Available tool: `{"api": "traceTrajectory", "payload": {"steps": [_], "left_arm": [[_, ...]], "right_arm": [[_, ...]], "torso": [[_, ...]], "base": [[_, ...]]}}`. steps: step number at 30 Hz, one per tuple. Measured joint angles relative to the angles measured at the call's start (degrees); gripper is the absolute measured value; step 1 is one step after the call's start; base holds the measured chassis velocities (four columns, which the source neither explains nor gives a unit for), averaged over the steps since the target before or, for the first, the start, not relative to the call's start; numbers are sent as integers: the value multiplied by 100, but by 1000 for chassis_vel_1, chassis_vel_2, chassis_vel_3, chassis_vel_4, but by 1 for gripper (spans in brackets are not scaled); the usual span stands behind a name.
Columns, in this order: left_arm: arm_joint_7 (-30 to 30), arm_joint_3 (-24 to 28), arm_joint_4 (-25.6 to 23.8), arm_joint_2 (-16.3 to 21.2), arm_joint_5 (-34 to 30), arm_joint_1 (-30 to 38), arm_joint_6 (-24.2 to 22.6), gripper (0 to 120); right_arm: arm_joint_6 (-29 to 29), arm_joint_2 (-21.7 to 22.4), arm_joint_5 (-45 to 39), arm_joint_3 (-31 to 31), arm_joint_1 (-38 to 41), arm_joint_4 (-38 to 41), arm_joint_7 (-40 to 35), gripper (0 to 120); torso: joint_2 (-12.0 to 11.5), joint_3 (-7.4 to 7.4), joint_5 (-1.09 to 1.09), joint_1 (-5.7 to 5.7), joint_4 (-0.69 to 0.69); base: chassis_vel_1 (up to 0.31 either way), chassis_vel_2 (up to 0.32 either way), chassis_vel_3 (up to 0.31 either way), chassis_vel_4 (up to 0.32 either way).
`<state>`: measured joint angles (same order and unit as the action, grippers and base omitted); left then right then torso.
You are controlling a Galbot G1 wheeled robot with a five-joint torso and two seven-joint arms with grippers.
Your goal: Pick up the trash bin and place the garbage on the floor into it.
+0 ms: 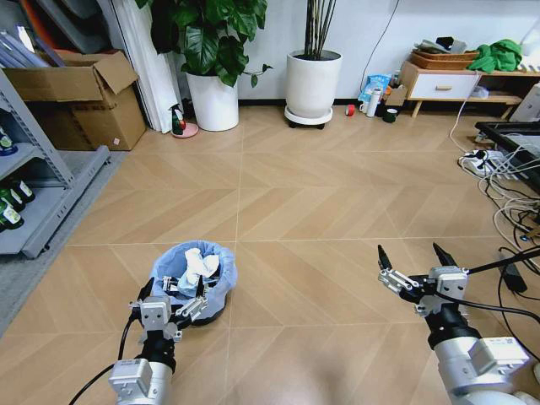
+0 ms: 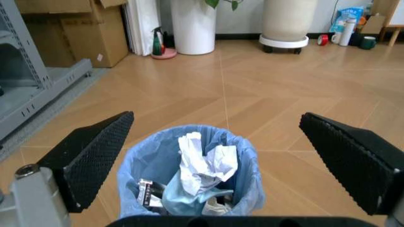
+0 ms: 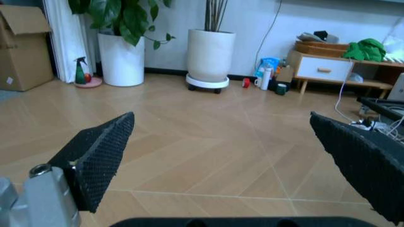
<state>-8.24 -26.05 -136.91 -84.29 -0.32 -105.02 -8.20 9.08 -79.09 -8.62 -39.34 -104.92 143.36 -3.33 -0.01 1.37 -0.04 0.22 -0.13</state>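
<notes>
Both jaws gape empty, the trash bin [image 2: 189,175] just ahead of the left gripper [image 2: 221,156].

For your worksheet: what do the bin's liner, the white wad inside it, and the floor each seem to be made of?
Liner of the trash bin: thin light-blue plastic film, judging by its crinkles and soft sheen. White wad: probably crumpled matte paper, sharply creased. Floor: light brown boards, wood or wood-look laminate, laid in herringbone with a smooth satin finish.

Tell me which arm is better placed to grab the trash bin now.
Left. The left gripper hangs open right at the trash bin, its fingers above the near side of the rim. The right gripper hovers open over bare floor.
</notes>
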Motion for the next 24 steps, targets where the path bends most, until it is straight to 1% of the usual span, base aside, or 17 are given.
{"api": "traceTrajectory", "payload": {"steps": [24], "left_arm": [[-4, -4, 13, 7, -16, 3, -7, 100]], "right_arm": [[2, 4, -11, -5, 3, -11, -5, 100]], "torso": [[0, 0, 0, 1, 0]], "base": [[0, 0, 0, 0]]}}
